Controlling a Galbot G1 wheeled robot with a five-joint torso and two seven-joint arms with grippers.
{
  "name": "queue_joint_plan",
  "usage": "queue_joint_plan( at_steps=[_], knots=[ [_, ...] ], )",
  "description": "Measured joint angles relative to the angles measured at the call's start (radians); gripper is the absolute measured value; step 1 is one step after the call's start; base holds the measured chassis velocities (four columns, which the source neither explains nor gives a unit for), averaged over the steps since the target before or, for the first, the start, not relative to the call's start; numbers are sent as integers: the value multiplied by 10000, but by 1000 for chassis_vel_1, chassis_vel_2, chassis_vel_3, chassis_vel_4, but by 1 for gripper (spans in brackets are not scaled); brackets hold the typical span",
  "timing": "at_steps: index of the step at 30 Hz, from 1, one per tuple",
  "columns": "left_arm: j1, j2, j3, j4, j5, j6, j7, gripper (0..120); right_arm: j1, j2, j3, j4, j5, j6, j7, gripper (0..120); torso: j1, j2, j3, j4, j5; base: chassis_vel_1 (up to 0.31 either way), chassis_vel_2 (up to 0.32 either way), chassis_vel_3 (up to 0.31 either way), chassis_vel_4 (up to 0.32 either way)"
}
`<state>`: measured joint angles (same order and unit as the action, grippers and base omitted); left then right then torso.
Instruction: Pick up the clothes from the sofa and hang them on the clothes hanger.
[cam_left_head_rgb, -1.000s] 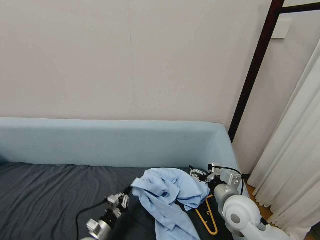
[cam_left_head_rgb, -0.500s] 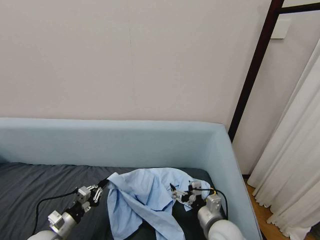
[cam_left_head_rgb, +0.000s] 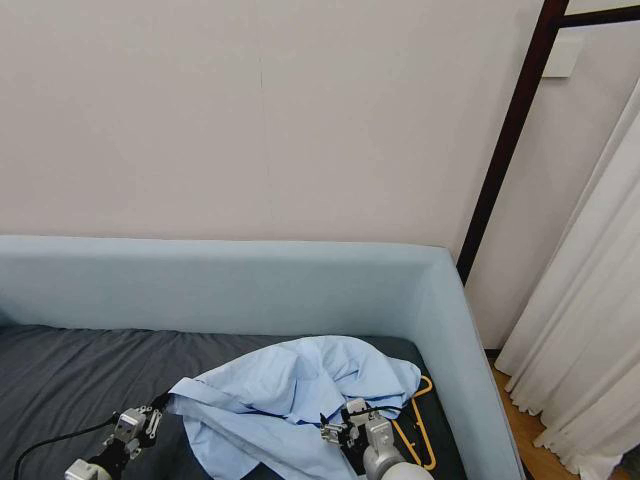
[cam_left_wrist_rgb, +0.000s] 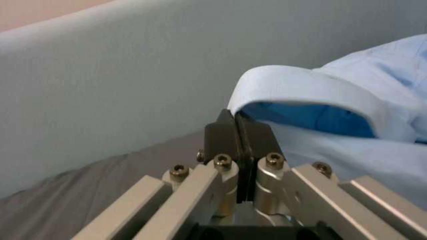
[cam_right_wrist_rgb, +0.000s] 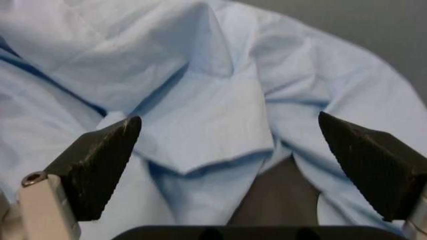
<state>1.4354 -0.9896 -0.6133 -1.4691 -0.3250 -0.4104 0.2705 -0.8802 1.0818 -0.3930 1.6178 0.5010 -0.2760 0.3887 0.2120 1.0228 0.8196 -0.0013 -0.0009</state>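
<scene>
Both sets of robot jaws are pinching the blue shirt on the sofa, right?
No. The left gripper pinches the blue shirt on the sofa, but the right gripper hovers open over it, jaws wide apart, as the right wrist view shows.

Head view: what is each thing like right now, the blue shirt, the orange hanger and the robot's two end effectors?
Blue shirt: crumpled and spread on the sofa, not hung.
Orange hanger: lying flat on the sofa seat, partly under the shirt.
Left end effector: shut, pinching an edge of the shirt.
Right end effector: open, poised over the shirt.
</scene>
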Motion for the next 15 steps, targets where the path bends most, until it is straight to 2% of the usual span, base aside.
queue_joint_plan(
  at_steps=[5,7,8,12,15],
  knots=[
    [182,-263,-79,-227,99,-31,-1,0,901,-1,-754,-616,-488,224,-278,100,1,-1,1,1,3,0,0,0,0],
    [254,-408,-122,-279,171,-70,-27,0,1433,-62,-1217,-509,-107,-571,-200,100,0,0,0,3,1,0,0,0,0],
    [254,-408,-122,-279,171,-70,-27,0,1433,-62,-1217,-509,-107,-571,-200,100,0,0,0,3,1,0,0,0,0],
    [252,-722,-182,-276,328,-168,-73,0,2196,-165,-1970,47,1261,-2499,-181,100,0,0,0,0,1,0,0,0,0],
    [215,-900,-199,-244,411,-192,-75,0,2528,-48,-2227,-18,1527,-2833,-465,100,1,0,0,0,2,0,0,0,0]
  ],
)
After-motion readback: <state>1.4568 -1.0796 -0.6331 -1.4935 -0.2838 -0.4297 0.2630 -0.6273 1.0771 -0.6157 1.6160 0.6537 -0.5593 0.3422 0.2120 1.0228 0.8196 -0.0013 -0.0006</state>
